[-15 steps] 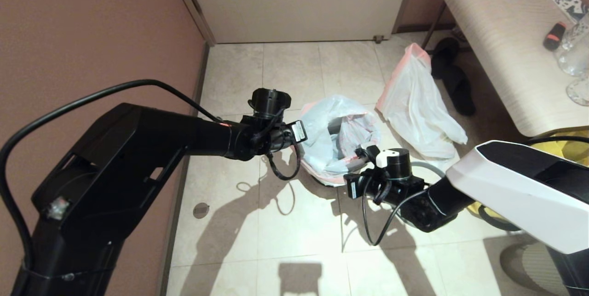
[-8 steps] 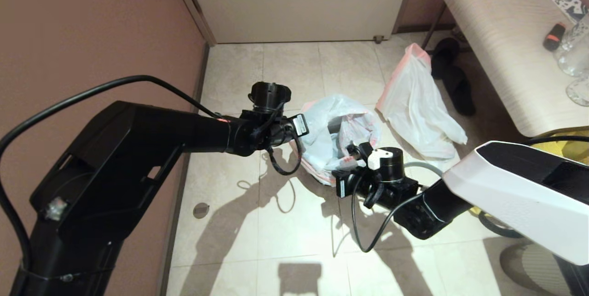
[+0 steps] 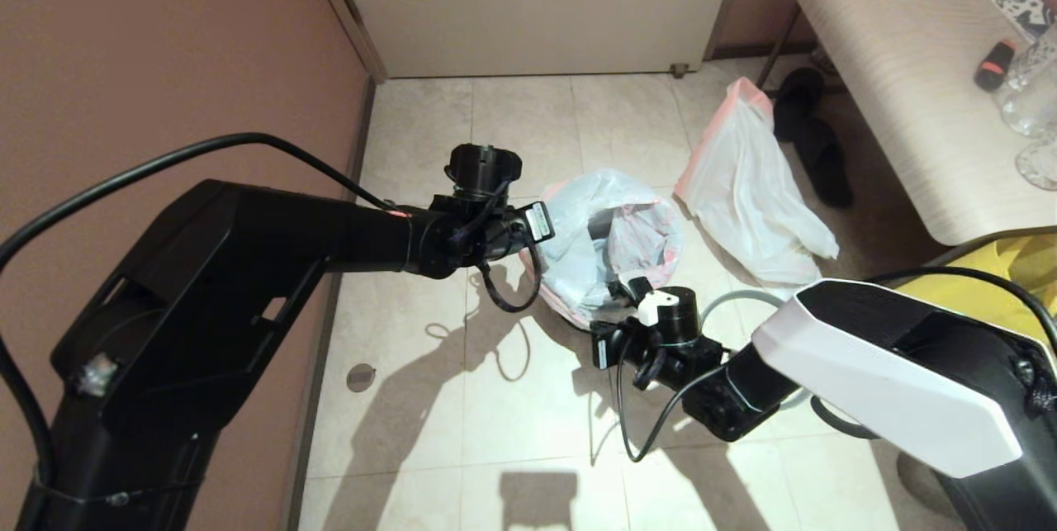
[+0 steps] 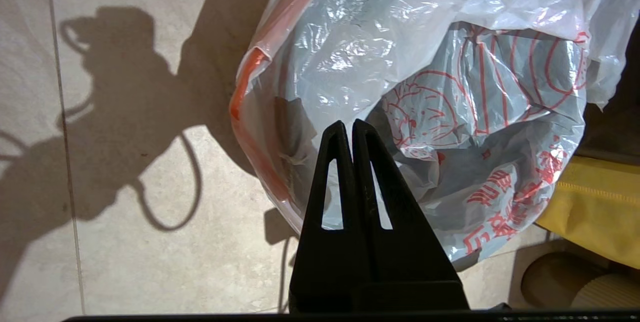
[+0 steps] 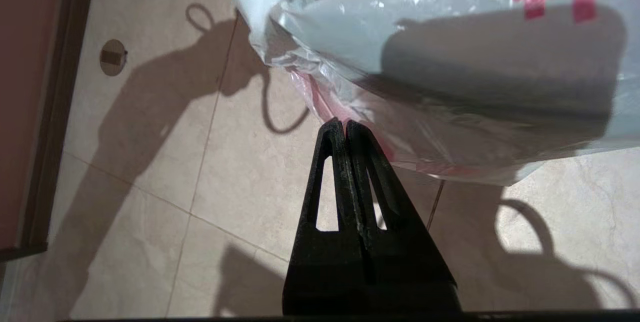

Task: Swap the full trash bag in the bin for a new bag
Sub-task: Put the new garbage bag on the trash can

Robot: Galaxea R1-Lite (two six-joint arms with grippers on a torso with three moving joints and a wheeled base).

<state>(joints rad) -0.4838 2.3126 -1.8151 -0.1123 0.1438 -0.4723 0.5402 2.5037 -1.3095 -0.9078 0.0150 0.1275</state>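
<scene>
The bin (image 3: 578,312) stands on the floor (image 3: 512,399) between the two arms, almost hidden under the plastic draped over it: the new bag (image 3: 607,246), with its red characters, sits in the mouth and spills over the sides. The full bag (image 3: 747,201) lies slumped on the floor well apart, toward the table (image 3: 900,77), beside a dark slipper (image 3: 813,147). The left claw (image 4: 348,129) points at the bag's left side with its fingers pressed together; whether film is pinched between them cannot be told. The right claw (image 5: 345,126), also pressed shut, sits at the near-right edge of the bin, its tips just at the bag's pink-red hem (image 5: 325,101). So the bin lies between the claws, left claw on the left side and right claw on the near side. Both are about equally close, so spreading the hem over the rim likely falls to both.
</scene>
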